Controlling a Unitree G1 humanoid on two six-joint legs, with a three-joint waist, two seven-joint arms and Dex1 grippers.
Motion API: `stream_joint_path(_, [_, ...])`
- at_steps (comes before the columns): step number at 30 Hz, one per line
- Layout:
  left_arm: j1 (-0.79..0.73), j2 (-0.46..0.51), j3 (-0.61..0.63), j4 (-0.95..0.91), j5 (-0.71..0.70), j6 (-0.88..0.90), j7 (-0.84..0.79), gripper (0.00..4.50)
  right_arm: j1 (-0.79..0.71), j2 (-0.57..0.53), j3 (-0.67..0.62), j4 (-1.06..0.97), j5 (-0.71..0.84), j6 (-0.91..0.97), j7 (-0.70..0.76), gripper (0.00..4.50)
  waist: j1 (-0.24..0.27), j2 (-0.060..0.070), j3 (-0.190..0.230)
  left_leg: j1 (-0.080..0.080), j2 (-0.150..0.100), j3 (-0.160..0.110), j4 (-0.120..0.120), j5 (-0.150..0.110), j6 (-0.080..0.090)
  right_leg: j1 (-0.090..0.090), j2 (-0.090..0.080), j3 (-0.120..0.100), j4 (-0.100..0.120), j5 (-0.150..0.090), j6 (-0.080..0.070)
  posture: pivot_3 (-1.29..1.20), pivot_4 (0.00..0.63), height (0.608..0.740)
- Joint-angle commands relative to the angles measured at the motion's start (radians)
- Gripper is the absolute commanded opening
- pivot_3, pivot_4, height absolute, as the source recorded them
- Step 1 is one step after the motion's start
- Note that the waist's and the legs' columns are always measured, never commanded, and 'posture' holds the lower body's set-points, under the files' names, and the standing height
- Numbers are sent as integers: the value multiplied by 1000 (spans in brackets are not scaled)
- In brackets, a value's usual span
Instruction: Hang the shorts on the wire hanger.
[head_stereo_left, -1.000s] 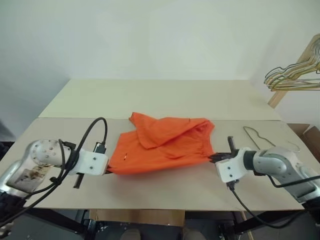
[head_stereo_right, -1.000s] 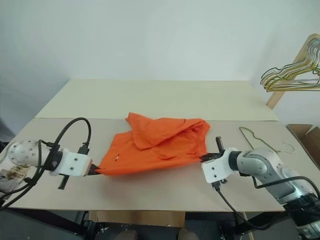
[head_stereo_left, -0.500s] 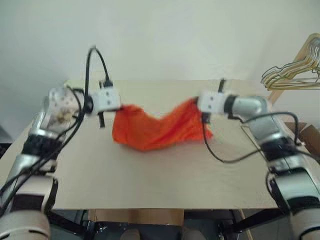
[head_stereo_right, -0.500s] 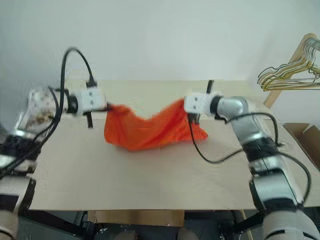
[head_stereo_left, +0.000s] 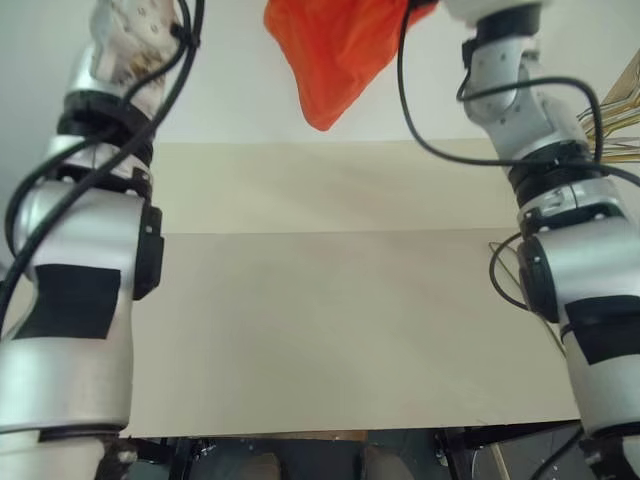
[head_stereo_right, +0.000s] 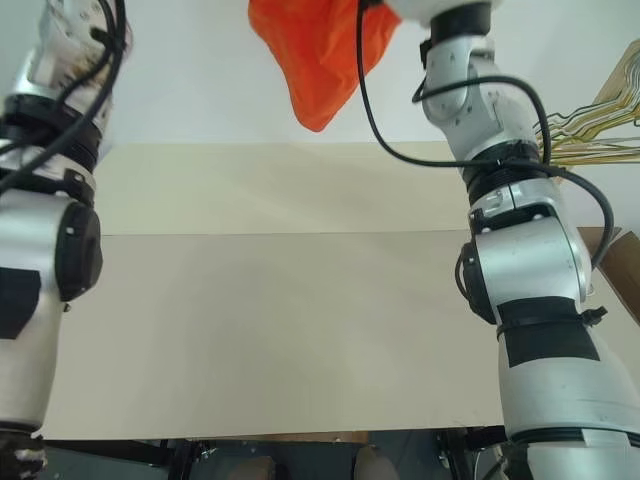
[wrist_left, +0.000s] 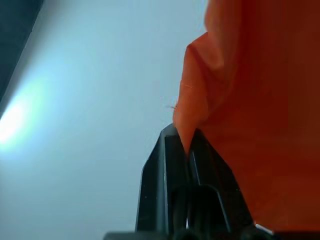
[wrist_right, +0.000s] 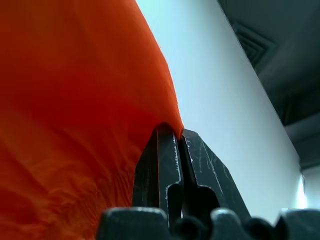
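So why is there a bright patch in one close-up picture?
Left wrist view: a soft glow of light on the pale wall, beside the fingers pinching the shorts. Right wrist view: the wall is evenly lit, ceiling dark.

Both arms raised high, left gripper (wrist_left: 184, 140) and right gripper (wrist_right: 179, 134) clamped.

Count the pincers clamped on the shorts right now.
2. The left pincer pinches one edge of the shorts, and the right pincer pinches another; the fabric hangs between them, high above the table.
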Motion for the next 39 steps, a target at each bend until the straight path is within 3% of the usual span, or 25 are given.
stream_joint_path(1, [241, 13, -6, -210, -94, -97, -290, 0, 135, -70, 69, 21, -53, -103, 100, 24, 0, 0, -1, 3, 0, 0, 0, 0, 1, 6, 0, 0, -5, 1, 3, 32, 0, 740])
stream_joint_path(3, [450, 33, 3, -451, -176, -39, -464, 0, 216, -107, 105, 11, -74, -164, 164, 24, -4, 1, -1, 5, -1, -1, 1, 1, 2, 9, -1, 1, -6, 3, 6, 33, 0, 740])
stream_joint_path(6, [829, 130, 8, -972, -360, 214, -756, 0, 347, -156, 139, -27, -42, -329, 362, 24, -38, 1, -1, 1, 1, -1, 2, 1, 2, 3, 0, 3, -5, 3, 6, 36, 0, 740])
stream_joint_path(9, [1047, 269, 34, -1308, -516, 455, -1001, 0, 447, -159, 118, -67, 108, -449, 642, 24, -86, 1, -1, -6, 2, -12, 3, 0, 3, -5, 1, 2, -1, 3, 6, 36, 0, 740])
stream_joint_path(11, [1130, 359, 59, -1425, -589, 526, -1129, 0, 498, -155, 99, -101, 219, -454, 823, 24, -102, 1, -1, -9, 2, -15, 7, 0, 4, -5, 1, 2, -1, 3, 7, 39, 0, 740])
stream_joint_path(13, [1202, 479, 84, -1483, -632, 534, -1270, 0, 544, -159, 92, -144, 311, -441, 982, 24, -116, 1, -1, -2, 2, -18, 9, 0, 4, 7, 2, 2, -8, 2, 8, 44, 0, 740])
stream_joint_path(16, [1271, 585, 115, -1513, -660, 513, -1386, 0, 593, -166, 86, -204, 390, -403, 1126, 24, -113, 4, 0, 13, 0, -23, 7, -2, 8, 25, 2, 3, -10, 2, 8, 49, 0, 740])
stream_joint_path(17, [1299, 626, 126, -1524, -670, 509, -1435, 0, 609, -173, 90, -226, 401, -394, 1165, 24, -105, 5, 4, 36, -1, -24, 4, -12, 25, 49, 2, 2, -19, 1, 8, 50, 0, 740])
stream_joint_path(18, [1342, 670, 145, -1536, -682, 490, -1497, 0, 628, -183, 97, -248, 404, -394, 1200, 24, -103, 4, 4, 53, -2, -24, 4, -15, 29, 65, 1, 2, -20, 0, 10, 50, 0, 740])
stream_joint_path(20, [1415, 735, 183, -1559, -704, 461, -1578, 0, 661, -202, 98, -291, 400, -371, 1251, 24, -88, 4, 4, 64, -1, -24, 4, -16, 29, 76, 3, 2, -20, 0, 9, 50, 0, 740])
stream_joint_path(24, [1505, 787, 257, -1595, -754, 452, -1663, 0, 706, -237, 90, -339, 366, -357, 1288, 24, -52, 4, 4, 62, -1, -24, 6, -16, 29, 72, 2, 3, -15, 0, 9, 47, 0, 740])
stream_joint_path(31, [1619, 794, 347, -1688, -841, 504, -1742, 0, 836, -291, 56, -496, 520, -291, 1453, 24, -18, 4, 4, 59, 0, -22, 8, -16, 29, 70, 2, 3, -16, 0, 9, 39, 0, 740])
stream_joint_path(39, [1733, 790, 431, -1790, -983, 657, -1798, 0, 975, -417, 18, -648, 613, -371, 1549, 24, -2, 4, 4, 60, 0, -21, 8, -16, 29, 70, 2, 3, -16, 0, 8, 31, 0, 740])
